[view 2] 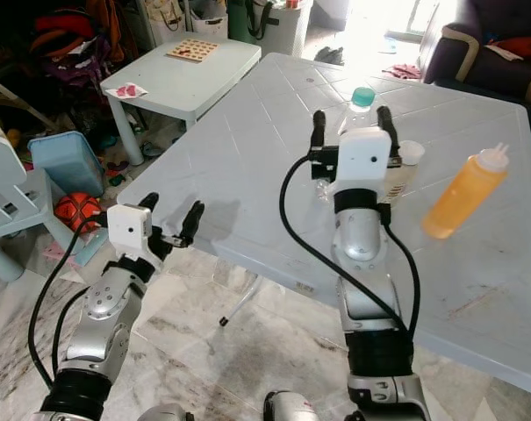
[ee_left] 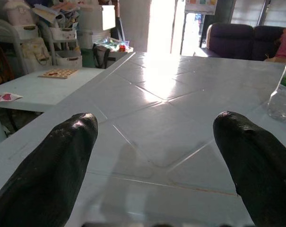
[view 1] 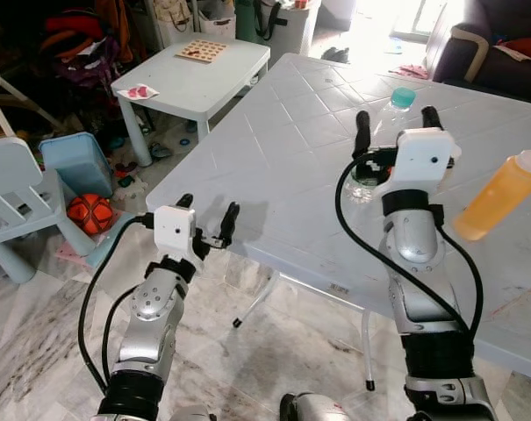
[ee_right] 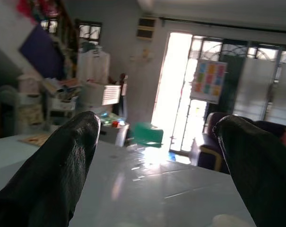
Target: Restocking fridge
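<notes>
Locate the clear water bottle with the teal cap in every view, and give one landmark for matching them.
Left eye view: water bottle stands on the table, mostly behind the right gripper.
Right eye view: same spot.
Left wrist view: at the frame's edge.
Right wrist view: cannot make it out.
Shared landmark: orange squeeze bottle.

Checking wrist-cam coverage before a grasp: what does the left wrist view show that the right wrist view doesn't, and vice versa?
Left wrist view: a clear plastic water bottle standing on the table, plus a small pale side table carrying a wooden peg board and a pink card.

Right wrist view: a poster of coloured squares on the glass door, and a green container beyond the table.

Both: the large pale grey plastic table, a dark sofa, bright daylight, and an open gripper, the left gripper and right gripper respectively.
</notes>
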`<state>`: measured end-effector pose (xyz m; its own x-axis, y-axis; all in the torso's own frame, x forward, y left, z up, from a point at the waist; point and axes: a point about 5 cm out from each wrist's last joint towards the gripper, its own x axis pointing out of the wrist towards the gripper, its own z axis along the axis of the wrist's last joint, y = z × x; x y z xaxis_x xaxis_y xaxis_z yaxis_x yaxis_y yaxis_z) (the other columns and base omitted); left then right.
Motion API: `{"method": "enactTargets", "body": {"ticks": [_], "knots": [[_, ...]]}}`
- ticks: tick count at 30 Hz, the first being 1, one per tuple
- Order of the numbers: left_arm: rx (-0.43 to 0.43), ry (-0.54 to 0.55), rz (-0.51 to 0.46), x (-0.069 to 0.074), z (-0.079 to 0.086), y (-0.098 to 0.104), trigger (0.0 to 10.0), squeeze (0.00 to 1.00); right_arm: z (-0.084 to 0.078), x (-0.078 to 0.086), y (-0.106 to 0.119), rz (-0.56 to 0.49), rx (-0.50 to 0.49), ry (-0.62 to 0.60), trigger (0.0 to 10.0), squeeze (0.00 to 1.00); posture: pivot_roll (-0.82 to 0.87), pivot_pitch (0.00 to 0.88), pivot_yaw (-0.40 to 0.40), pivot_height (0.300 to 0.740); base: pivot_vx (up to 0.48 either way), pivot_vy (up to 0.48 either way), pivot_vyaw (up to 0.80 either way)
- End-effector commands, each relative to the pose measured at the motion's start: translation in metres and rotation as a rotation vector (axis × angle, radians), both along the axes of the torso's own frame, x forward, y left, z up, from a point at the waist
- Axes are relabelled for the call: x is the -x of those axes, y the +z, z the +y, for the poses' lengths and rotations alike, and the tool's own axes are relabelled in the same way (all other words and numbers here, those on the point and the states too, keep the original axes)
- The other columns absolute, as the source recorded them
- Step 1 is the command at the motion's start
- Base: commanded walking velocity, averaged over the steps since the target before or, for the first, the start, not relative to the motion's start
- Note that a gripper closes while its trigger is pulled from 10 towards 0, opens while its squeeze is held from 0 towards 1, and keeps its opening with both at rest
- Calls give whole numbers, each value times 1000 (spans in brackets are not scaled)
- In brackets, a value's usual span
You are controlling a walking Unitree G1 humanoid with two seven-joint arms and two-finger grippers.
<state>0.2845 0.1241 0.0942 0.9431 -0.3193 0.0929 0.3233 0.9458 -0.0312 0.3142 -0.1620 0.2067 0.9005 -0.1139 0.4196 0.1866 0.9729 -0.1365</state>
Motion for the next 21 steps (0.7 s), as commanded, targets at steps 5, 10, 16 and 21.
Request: {"method": "enactTargets", "body": {"ticks": [5, 10, 16, 21], "knots": [[-8, -16, 13, 3, 0, -1, 10000, 0, -5, -8, 2, 17, -20, -9, 10000, 0, 56, 48, 17, 740, 0, 0, 0], [-12, -20, 15, 4, 1, -1, 10000, 0, -6, -13, 3, 32, -36, -2, 10000, 0, 62, 53, 21, 740, 0, 0, 0], [-17, -24, 22, 5, 1, -2, 10000, 0, -5, -20, 3, 46, -42, 30, 10000, 0, 68, 58, 25, 740, 0, 0, 0], [-20, -28, 27, 5, 1, -2, 10000, 0, -3, -24, 5, 49, -43, 42, 10000, 0, 73, 63, 27, 740, 0, 0, 0]]}}
